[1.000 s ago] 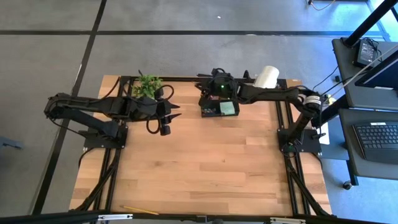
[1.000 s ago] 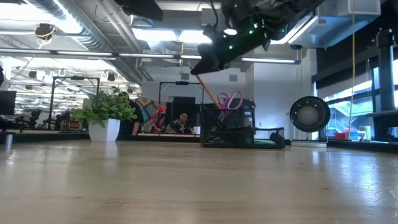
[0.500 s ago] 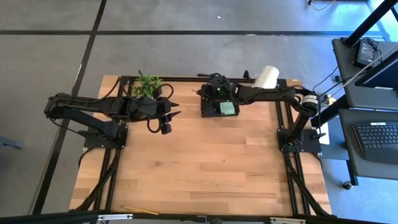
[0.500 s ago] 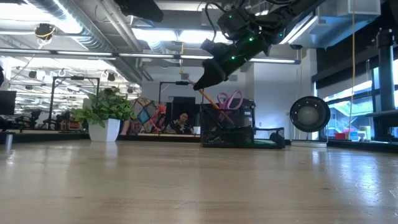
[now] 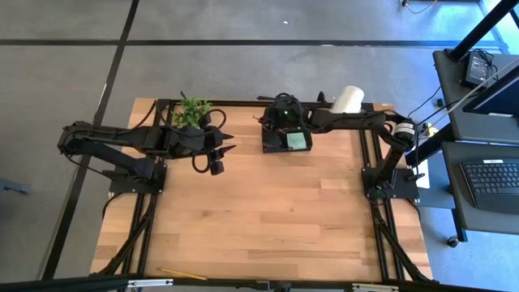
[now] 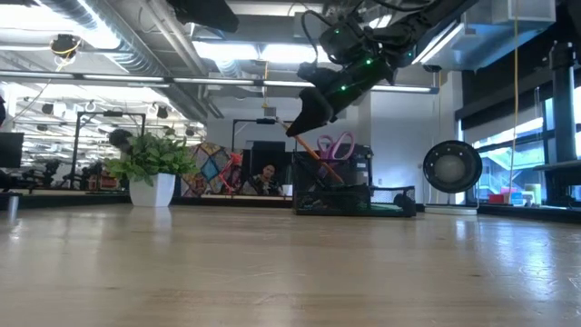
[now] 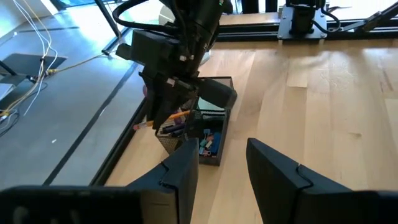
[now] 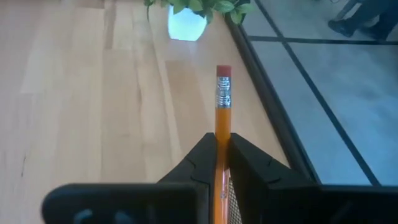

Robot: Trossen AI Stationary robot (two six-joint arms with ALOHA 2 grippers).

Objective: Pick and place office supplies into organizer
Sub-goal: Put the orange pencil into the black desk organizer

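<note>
The orange pencil (image 8: 221, 118), clamped between the right gripper (image 6: 305, 116)'s fingers, slants down into the organizer (image 6: 334, 186)'s taller part, its eraser end up. Since a second ago this gripper has sunk closer to the organizer. The left gripper (image 5: 217, 151) hangs unmoved, fingers apart, well left of the organizer.

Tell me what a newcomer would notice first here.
The right gripper stands out, shut on an orange pencil and poised above the black organizer at the table's far edge. Beside it to the left, the left gripper waits open in front of the small green plant.
</note>
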